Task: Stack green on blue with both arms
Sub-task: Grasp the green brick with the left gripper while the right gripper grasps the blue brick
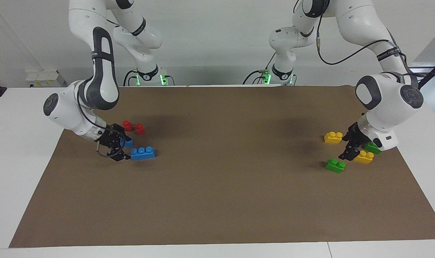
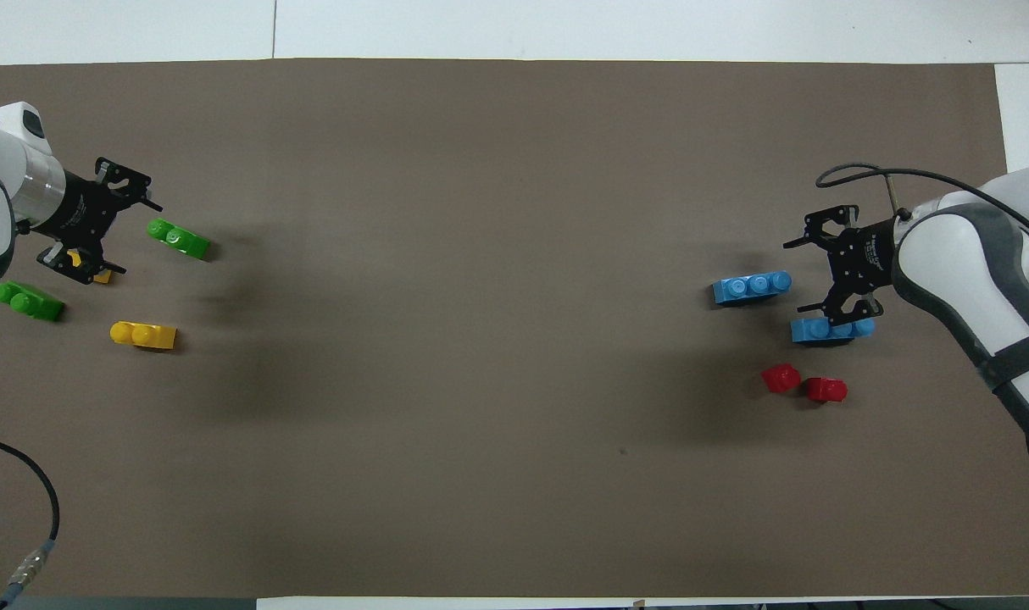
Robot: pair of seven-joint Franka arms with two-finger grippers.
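Two arms work at separate ends of the brown mat (image 1: 217,200) that covers the white counter (image 1: 9,150). At the left arm's end, the left end effector (image 1: 349,147) is held above four two-stud bricks with its fingers spread wide and nothing between them. One green brick (image 1: 335,165) lies on the mat below and just beside its fingertips, toward the middle of the counter and farther from the robots than the others. The second green brick (image 1: 371,147) is partly hidden by the end effector's wrist. A yellow brick (image 1: 363,157) lies on the mat well below the end effector, and in the overhead view the fingers (image 2: 74,258) cover most of it. Another yellow brick (image 1: 333,137) sits nearer to the robots. At the right arm's end, the right end effector (image 1: 118,147) is a little above the mat, fingers apart, gripping nothing that can be made out. One fingertip is above and close to the end of the blue three-stud brick (image 1: 143,153) that lies farther from the robots. The second blue brick (image 1: 127,142) lies just nearer to the robots, mostly hidden by the end effector in the facing view; from overhead the lower finger (image 2: 845,312) overlaps it, so the two blue bricks are close enough to get in each other's way. Two small red bricks (image 1: 133,127) sit side by side nearer still to the robots, clear of the fingers.
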